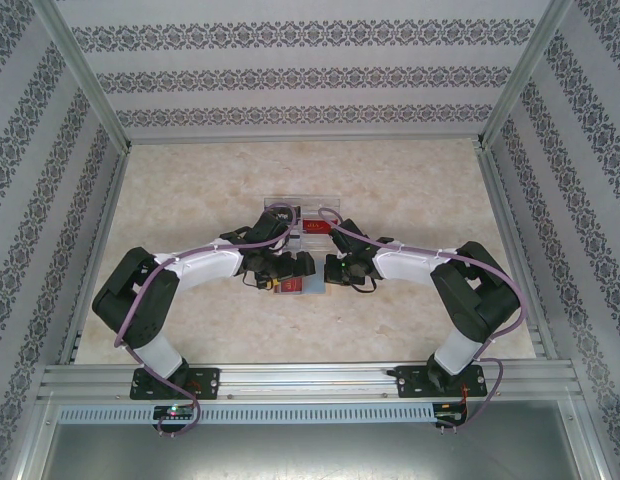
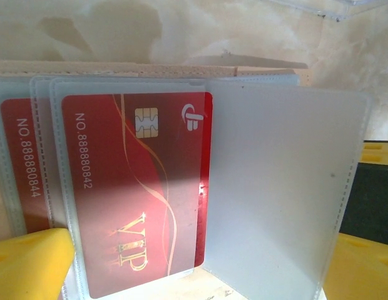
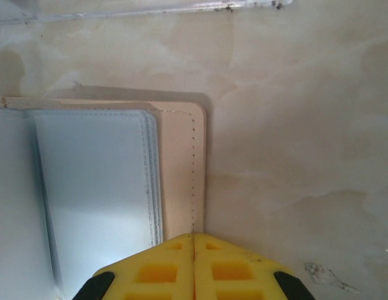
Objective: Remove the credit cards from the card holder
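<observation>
The card holder is a beige stitched cover lying open on the table, with translucent plastic sleeves. One sleeve holds a red VIP credit card; a second red card sits in the sleeve behind it on the left. An empty sleeve stands up to the right of them. My left gripper is open, its yellow fingers wide on either side of the sleeves and holding nothing. My right gripper is shut, its tips together on the cover's right edge.
A clear plastic box stands just behind the grippers, with something red in its right half. Its edge runs along the top of the right wrist view. Patterned walls and metal rails enclose the marbled table.
</observation>
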You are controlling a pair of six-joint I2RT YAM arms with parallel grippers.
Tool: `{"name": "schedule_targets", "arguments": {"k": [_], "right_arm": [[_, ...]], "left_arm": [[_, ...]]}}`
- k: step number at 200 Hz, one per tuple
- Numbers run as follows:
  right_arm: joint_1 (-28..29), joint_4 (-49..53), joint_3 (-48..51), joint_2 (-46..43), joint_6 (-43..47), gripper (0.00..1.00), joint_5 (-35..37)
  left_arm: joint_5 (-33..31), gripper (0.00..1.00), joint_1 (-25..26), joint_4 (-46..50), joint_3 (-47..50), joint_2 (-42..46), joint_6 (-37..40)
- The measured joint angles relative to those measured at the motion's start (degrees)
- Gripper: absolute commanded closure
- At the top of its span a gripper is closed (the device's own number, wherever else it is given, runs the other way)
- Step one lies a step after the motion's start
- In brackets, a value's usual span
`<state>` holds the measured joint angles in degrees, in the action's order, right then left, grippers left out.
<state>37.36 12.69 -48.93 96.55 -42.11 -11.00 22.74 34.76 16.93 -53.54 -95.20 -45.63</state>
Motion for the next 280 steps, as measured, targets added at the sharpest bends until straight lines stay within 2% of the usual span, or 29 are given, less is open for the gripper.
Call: {"name": "schedule_targets", "arguments": {"k": [105,124,156,176,198,280], "right_arm": [[-0.02,1.22,-0.42,-0.39,0.07,0.83,0.0],[-0.04,3.23,-0.55,-1.46,0.07,0.83,0.07],[0.33,4.87,-2.47,-4.0,-0.04,0.83,0.17],[1.64,4.81,-4.74,-4.17,-0.28,0.83,0.13],[3.8,4.55,-7.39,-3.74,-1.22,0.83,-0.57],[5.55,0.09,-9.53,5.44,-5.57,0.83,-5.38]], "left_arm": [[-0.2,0.0,-0.02,1.14,-0.5,4.57,1.09],[-0.59,0.11,-0.46,2.14,-0.48,5.05,1.6],[-1.16,0.5,-3.41,2.36,1.18,5.6,1.88],[-1.7,0.66,-4.59,2.54,2.67,5.6,2.32],[-1.77,0.72,-4.83,2.6,3.45,5.46,2.75],[-1.73,0.76,-4.85,1.29,5.01,1.9,2.78]]}}
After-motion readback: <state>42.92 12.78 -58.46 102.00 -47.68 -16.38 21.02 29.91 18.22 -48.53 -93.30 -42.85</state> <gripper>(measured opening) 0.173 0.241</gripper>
